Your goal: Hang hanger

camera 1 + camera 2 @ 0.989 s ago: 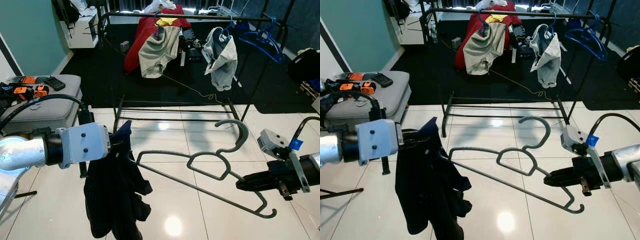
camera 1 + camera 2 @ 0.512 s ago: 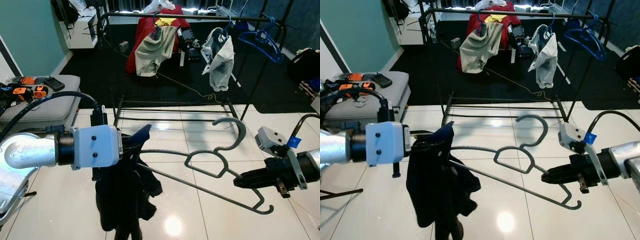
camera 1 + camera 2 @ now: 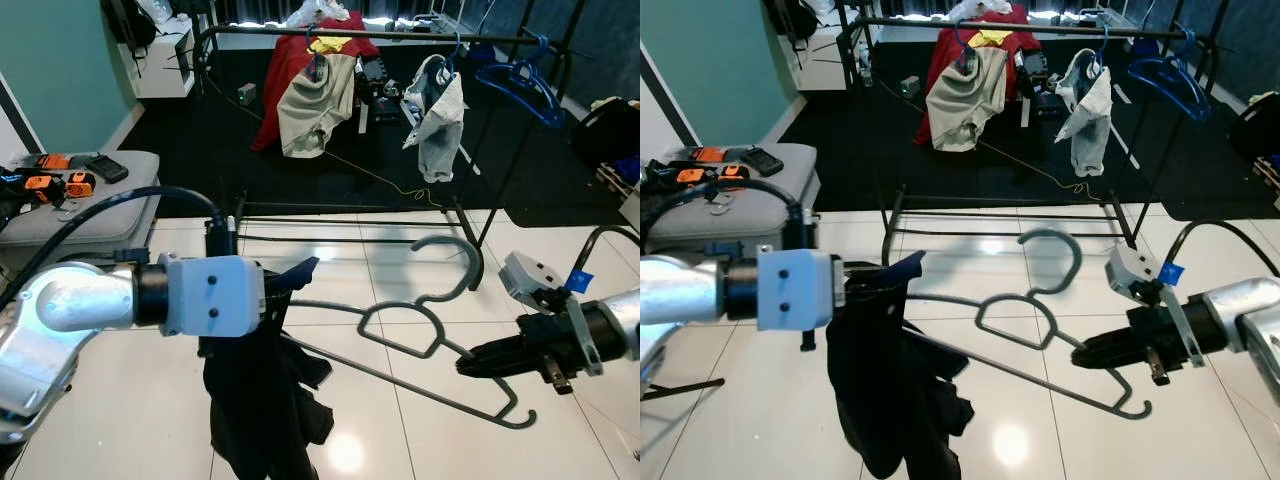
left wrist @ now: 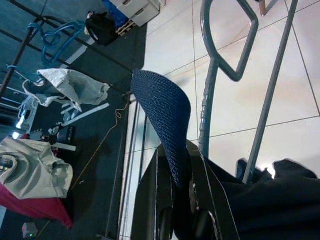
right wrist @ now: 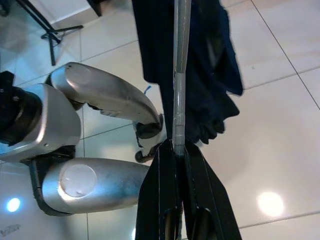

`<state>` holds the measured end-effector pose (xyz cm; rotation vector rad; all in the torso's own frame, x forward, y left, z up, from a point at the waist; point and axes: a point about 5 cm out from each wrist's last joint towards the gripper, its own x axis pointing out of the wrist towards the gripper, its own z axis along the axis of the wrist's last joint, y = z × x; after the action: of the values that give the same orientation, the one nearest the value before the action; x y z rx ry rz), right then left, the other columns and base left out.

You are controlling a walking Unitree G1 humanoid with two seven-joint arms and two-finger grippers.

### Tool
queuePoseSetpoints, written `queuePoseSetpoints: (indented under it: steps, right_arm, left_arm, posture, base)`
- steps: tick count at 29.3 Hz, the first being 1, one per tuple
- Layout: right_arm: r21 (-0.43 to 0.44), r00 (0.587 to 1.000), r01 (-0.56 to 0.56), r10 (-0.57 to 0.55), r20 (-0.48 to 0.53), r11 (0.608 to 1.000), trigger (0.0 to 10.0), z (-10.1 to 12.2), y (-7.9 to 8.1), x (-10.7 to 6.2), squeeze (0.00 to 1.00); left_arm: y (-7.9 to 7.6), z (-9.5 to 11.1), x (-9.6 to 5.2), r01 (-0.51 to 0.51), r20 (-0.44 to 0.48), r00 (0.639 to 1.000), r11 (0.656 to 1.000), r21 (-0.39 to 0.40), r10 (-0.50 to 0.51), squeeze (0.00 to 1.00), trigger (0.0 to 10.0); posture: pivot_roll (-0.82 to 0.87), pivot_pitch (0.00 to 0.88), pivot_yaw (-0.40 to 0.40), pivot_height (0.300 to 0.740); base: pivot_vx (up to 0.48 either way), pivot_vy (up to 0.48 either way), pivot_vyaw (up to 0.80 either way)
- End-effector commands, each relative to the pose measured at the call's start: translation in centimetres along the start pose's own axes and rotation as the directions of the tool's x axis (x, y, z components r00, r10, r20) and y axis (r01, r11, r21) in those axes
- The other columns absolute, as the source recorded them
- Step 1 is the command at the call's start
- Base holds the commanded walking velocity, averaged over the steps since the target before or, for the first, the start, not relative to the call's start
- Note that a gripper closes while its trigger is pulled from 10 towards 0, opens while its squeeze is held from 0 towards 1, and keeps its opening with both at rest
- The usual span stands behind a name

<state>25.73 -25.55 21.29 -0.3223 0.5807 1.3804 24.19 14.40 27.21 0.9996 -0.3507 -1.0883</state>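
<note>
A grey hanger (image 3: 450, 238) floats level over the white tile floor, hook pointing toward the rack. My right gripper (image 3: 470, 362) is shut on its upper bar near one end (image 5: 179, 100). On the left, a dark navy garment (image 3: 260, 400) droops from my left gripper (image 3: 275, 290), which is shut on a fold of the cloth (image 4: 165, 105). The hanger's far end (image 4: 209, 100) reaches into the garment beside the left fingers. How far the cloth wraps around the hanger cannot be told.
A black clothes rack (image 3: 380, 35) stands ahead on dark carpet, carrying a beige garment (image 3: 315, 95), a pale garment (image 3: 435, 110) and blue hangers (image 3: 520, 80). At the left sits a grey case (image 3: 90, 220) with orange tools (image 3: 50, 182). Glossy floor lies below both arms.
My left arm has carried the garment to the right, up against the hanger's end. The right gripper has shifted the hanger slightly left.
</note>
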Motion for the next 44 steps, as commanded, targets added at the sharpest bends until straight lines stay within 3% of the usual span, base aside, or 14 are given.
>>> queuePoseSetpoints:
  steps: [1,13,15,18,23,24,26,29,31,32,36,39,44]
  right_arm:
    - [-0.022,0.999,-0.047,0.047,0.015,0.999,10.0,0.5,0.2,0.5,0.00]
    - [-0.013,0.997,-0.066,0.067,0.037,0.998,10.0,0.7,0.4,-0.1,0.00]
    - [-0.021,0.996,-0.086,0.086,0.018,0.996,10.0,0.6,0.1,0.7,0.00]
    - [-0.025,0.996,-0.091,0.091,-0.001,0.996,10.0,0.5,-0.1,1.0,0.00]
    - [-0.022,0.995,-0.069,0.068,-0.067,0.997,10.0,-0.1,-0.4,0.9,0.00]
    - [-0.020,0.995,-0.056,0.054,-0.083,0.998,10.0,-0.3,-0.5,0.6,0.00]
    - [-0.020,0.995,-0.056,0.054,-0.083,0.998,10.0,-0.3,-0.5,0.6,0.00]
    - [-0.023,0.994,-0.019,0.017,-0.109,1.000,10.0,-0.4,-0.8,-0.3,0.00]
    - [-0.023,0.994,-0.019,0.017,-0.109,1.000,10.0,-0.4,-0.8,-0.3,0.00]
    - [-0.029,0.994,-0.010,0.006,-0.113,1.000,10.0,-0.2,-0.8,-0.8,0.00]
    - [-0.039,0.993,-0.010,0.005,-0.114,0.999,10.0,0.1,-0.9,-1.0,0.00]
    - [-0.058,0.993,-0.031,0.024,-0.115,0.998,10.0,0.3,-1.2,-0.2,0.00]
    - [-0.067,0.994,-0.047,0.040,-0.104,0.997,10.0,0.2,-1.3,0.6,0.00]
  left_arm:
    - [0.1,0.1,0.3,-0.007,0.008,1.000,1.000,0.023,0.006,0.00,10.0]
    - [0.0,1.0,0.5,0.015,0.083,0.996,1.000,-0.009,-0.015,0.00,10.0]
    - [0.5,2.8,0.9,0.054,0.194,0.980,0.998,-0.012,-0.051,0.00,10.0]
    - [0.8,3.3,0.9,0.078,0.213,0.974,0.997,0.002,-0.077,0.00,10.0]
    - [1.4,2.2,0.0,0.105,0.122,0.986,0.993,0.045,-0.110,0.00,10.0]
    - [1.6,1.4,-0.5,0.099,0.065,0.993,0.993,0.058,-0.103,0.00,10.0]
    - [1.6,1.4,-0.5,0.099,0.065,0.993,0.993,0.058,-0.103,0.00,10.0]
    - [2.0,-0.6,-1.8,0.098,-0.085,0.992,0.991,0.092,-0.090,0.00,10.0]
    - [2.0,-0.6,-1.8,0.098,-0.085,0.992,0.991,0.092,-0.090,0.00,10.0]
    - [2.0,-1.4,-2.3,0.104,-0.151,0.985,0.988,0.115,-0.086,0.00,10.0]
    - [2.0,-1.7,-2.5,0.108,-0.177,0.981,0.986,0.129,-0.084,0.00,10.0]
    - [2.1,0.0,-1.1,0.068,-0.054,0.997,0.989,0.133,-0.061,0.00,10.0]
    - [2.0,1.7,0.1,0.053,0.062,0.996,0.989,0.136,-0.062,0.00,10.0]
  posture:
    - [-0.08,0.055,0.006,0.740]
    - [-0.08,0.057,0.003,0.740]
    - [-0.07,0.049,-0.005,0.740]
    - [-0.07,0.048,-0.005,0.740]
    - [-0.07,0.050,-0.002,0.740]
    - [-0.07,0.050,-0.002,0.740]
    - [-0.07,0.050,-0.002,0.740]
    - [-0.07,0.049,-0.003,0.740]
    - [-0.07,0.049,-0.003,0.740]
    - [-0.07,0.049,-0.004,0.740]
    - [-0.07,0.048,-0.006,0.740]
    - [-0.06,0.046,-0.011,0.740]
    - [-0.06,0.048,-0.013,0.740]
  base:
    - [0.000,0.000,0.00]
    - [0.000,0.000,0.00]
    - [0.000,0.000,0.00]
    - [0.000,0.000,0.00]
    - [0.000,0.000,0.00]
    - [0.000,0.000,0.00]
    - [0.000,0.000,0.00]
    - [0.000,0.000,0.00]
    - [0.000,0.000,0.00]
    - [0.000,0.000,0.00]
    - [0.000,0.000,0.00]
    - [0.000,0.000,0.00]
    - [0.000,0.000,0.00]
